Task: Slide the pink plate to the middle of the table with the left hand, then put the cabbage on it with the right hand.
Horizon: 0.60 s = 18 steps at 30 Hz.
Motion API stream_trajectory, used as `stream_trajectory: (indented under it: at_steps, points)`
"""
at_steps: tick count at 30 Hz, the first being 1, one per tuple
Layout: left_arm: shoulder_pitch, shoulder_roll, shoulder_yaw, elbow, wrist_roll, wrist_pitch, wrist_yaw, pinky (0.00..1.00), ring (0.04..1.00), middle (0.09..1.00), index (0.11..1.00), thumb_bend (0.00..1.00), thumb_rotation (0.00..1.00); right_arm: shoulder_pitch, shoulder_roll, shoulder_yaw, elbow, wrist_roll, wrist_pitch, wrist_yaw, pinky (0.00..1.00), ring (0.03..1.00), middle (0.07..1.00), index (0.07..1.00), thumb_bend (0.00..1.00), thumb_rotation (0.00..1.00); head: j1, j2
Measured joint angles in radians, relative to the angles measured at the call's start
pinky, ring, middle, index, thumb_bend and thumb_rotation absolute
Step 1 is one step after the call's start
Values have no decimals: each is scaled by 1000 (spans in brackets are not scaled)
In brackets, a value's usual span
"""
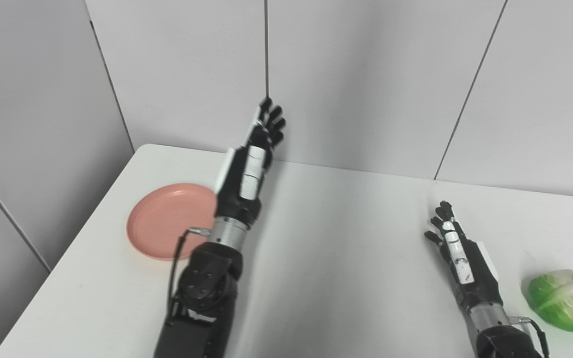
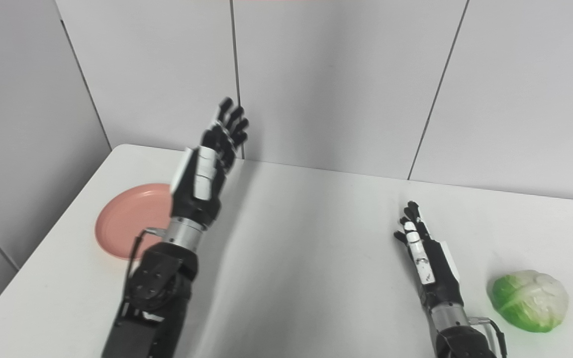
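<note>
The left hand (image 1: 254, 161) is raised above the white table (image 1: 336, 238), fingers (image 1: 272, 119) extended and slightly apart, holding nothing. The pink plate (image 1: 167, 219) lies down-left of those fingers, near the table's left edge. The right hand (image 1: 458, 248) rests low, fingers straight and empty; the cabbage (image 1: 565, 298) sits just right of its wrist.

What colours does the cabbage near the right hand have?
The cabbage is bright green with whitish, pale leaves on top; the left eye view shows it best.
</note>
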Motion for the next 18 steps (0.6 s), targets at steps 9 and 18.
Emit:
stream_trajectory:
  at_steps: [9, 18]
  points:
    - [0, 48, 86, -45, -34, 0, 17, 959, 965, 974, 982, 863, 1000, -5, -1, -2, 6, 5, -1, 10, 982, 973, 989, 999, 220, 1000, 11, 3]
    - [-5, 129, 241, -37, -79, -14, 68, 956, 968, 973, 976, 849, 1000, -4, -2, -3, -2, 4, 0, 8, 1000, 984, 999, 1000, 201, 1000, 26, 6]
